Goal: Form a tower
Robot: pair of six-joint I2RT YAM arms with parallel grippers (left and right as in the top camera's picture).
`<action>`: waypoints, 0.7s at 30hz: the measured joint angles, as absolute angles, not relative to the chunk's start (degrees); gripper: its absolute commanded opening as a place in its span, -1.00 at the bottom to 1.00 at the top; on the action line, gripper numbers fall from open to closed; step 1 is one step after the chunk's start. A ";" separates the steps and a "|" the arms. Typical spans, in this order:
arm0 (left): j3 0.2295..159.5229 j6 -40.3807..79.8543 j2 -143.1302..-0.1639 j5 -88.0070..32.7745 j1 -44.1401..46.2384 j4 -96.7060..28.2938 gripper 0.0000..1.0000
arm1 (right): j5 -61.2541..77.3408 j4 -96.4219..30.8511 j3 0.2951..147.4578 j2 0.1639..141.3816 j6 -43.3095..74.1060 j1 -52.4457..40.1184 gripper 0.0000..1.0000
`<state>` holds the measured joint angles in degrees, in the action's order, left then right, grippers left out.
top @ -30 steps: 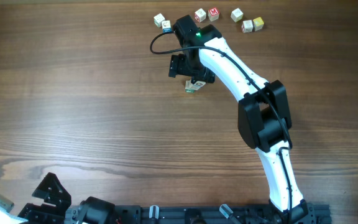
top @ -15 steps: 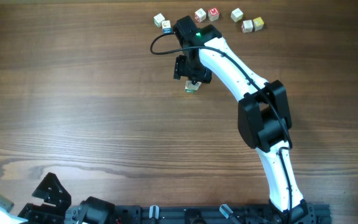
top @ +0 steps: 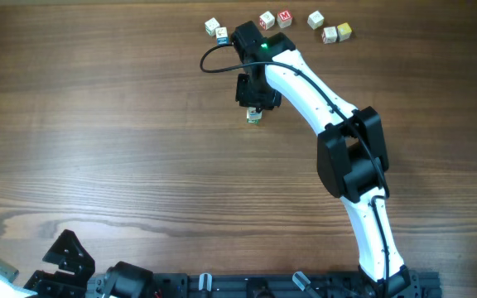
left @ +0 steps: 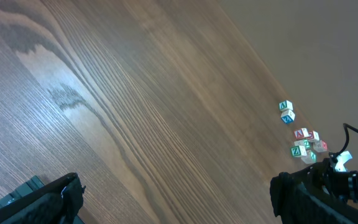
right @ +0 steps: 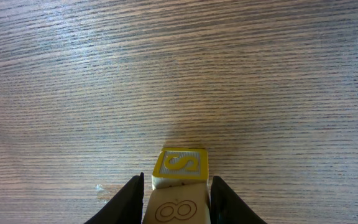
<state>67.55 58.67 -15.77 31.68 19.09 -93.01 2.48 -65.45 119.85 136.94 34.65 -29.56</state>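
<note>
In the right wrist view a pale wooden cube marked 8 (right: 178, 208) sits between my right gripper's (right: 176, 198) dark fingers, which press on its two sides. A cube with a yellow S face (right: 180, 164) lies on the table just past the fingertips, touching the 8 cube. From overhead the right gripper (top: 255, 101) partly covers the held cube, and both cubes show below it. The 8 cube sits stacked on the S cube. My left gripper (left: 179, 199) stands wide open over bare wood, holding nothing.
Several loose letter cubes lie along the far edge: two at the left (top: 216, 29), two red ones (top: 276, 18), and three at the right (top: 330, 28). The right arm (top: 338, 124) stretches diagonally across the table. The left arm (top: 65, 252) rests at the near left corner.
The right gripper's jaws have closed from wide open onto the 8 cube. The left arm has not moved.
</note>
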 measured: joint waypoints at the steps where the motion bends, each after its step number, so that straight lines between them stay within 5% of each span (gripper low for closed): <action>1: 67.55 58.67 -15.77 31.68 19.09 -93.03 1.00 | 2.48 -65.45 119.85 136.94 34.68 -29.56 -0.01; 3: 67.55 58.67 -15.77 31.68 19.09 -93.03 1.00 | 2.48 -65.41 119.85 136.94 34.94 -29.56 0.23; 7: 67.55 58.67 -15.77 31.68 19.09 -93.01 1.00 | 2.48 -65.41 119.85 136.94 35.59 -29.56 0.37; 17: 67.55 58.67 -15.77 31.68 19.09 -93.01 1.00 | 2.50 -67.94 119.85 136.94 35.48 -29.58 0.35; 21: 67.55 58.67 -15.77 31.68 19.09 -93.03 1.00 | 2.50 -69.60 119.85 136.94 33.34 -29.91 0.20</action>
